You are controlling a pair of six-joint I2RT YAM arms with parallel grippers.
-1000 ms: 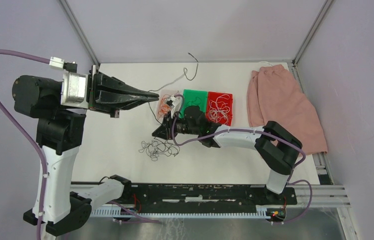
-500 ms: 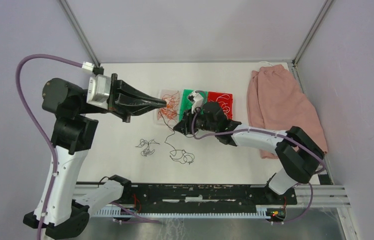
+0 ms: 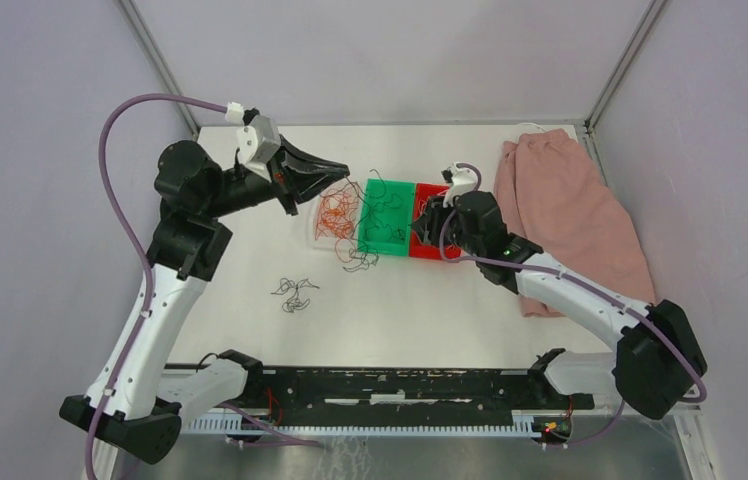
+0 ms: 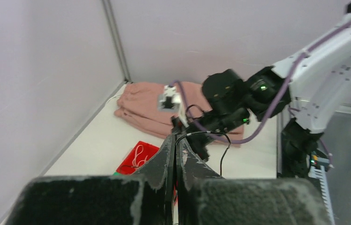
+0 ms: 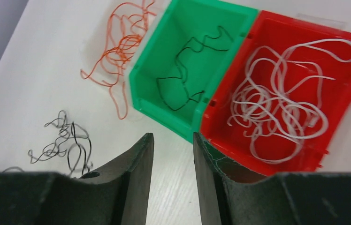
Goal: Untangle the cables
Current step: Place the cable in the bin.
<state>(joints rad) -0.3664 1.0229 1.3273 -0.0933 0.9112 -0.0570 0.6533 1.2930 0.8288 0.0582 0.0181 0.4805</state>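
The cables are sorted by colour. Orange wires (image 3: pixel 334 214) lie in a clear tray, also in the right wrist view (image 5: pixel 119 49). A black wire (image 5: pixel 183 79) lies in the green tray (image 3: pixel 387 228). White wires (image 5: pixel 277 108) fill the red tray (image 5: pixel 347 70). A small black clump (image 3: pixel 293 293) lies on the table in front, also in the right wrist view (image 5: pixel 63 145). My left gripper (image 3: pixel 346 171) is shut on a black wire (image 4: pixel 211 135) that hangs over the trays. My right gripper (image 5: pixel 171 138) is open and empty, above the near edge of the green and red trays.
A pink cloth (image 3: pixel 565 215) lies at the right side of the table, also in the left wrist view (image 4: pixel 141 105). The enclosure's walls and metal frame close in at the back. The right arm (image 4: pixel 239 98) fills the middle of the left wrist view.
My left gripper has come down and moved back-right, carrying a black wire over the trays. My right gripper has moved right from the table's middle to the red tray. The loose black wire has left the table's middle.
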